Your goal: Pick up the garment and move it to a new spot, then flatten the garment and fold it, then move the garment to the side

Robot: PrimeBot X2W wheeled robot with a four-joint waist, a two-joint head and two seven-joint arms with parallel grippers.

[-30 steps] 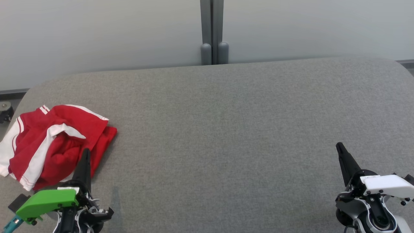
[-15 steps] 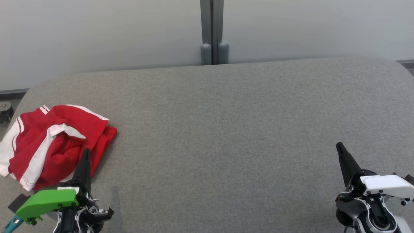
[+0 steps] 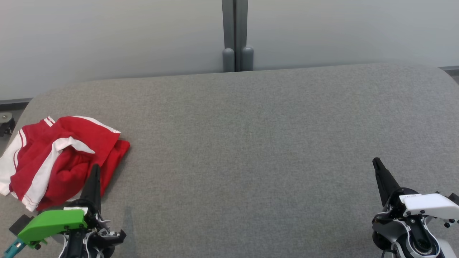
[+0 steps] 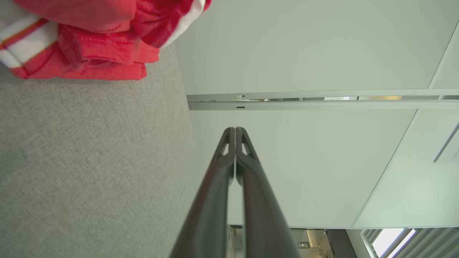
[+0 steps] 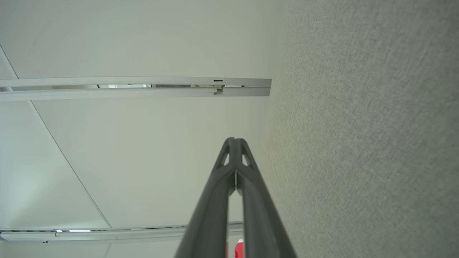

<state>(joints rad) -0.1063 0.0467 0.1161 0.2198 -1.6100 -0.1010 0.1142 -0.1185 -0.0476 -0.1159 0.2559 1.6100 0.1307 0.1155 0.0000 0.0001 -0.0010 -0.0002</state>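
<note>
— What do we see first?

— We see the grey cloth-covered table (image 3: 251,143) across most of the head view. Beyond the table's far edge stands a pale wall (image 3: 107,36) with a grey post (image 3: 235,36) at its middle.

— And where on the table is the garment (image 3: 61,157)?

— It lies crumpled at the table's left end, toward the near side. It is red with white bands, and one white part reaches the table's left edge.

— What of our arms?

— The left gripper (image 3: 95,168), under a green cover, is at the table's near left corner. Its fingers are pressed together and hold nothing. In the head view its tip overlaps the garment's near edge. In the left wrist view the garment lies off to one side of the fingers, apart from them.

— And the other?

— The right gripper (image 3: 375,161), under a white cover, is at the table's near right corner, well apart from the garment. Its fingers are pressed together too, with nothing between them.

— Anything smaller?

— A small wheel (image 3: 5,122) shows just off the table's left edge.
</note>
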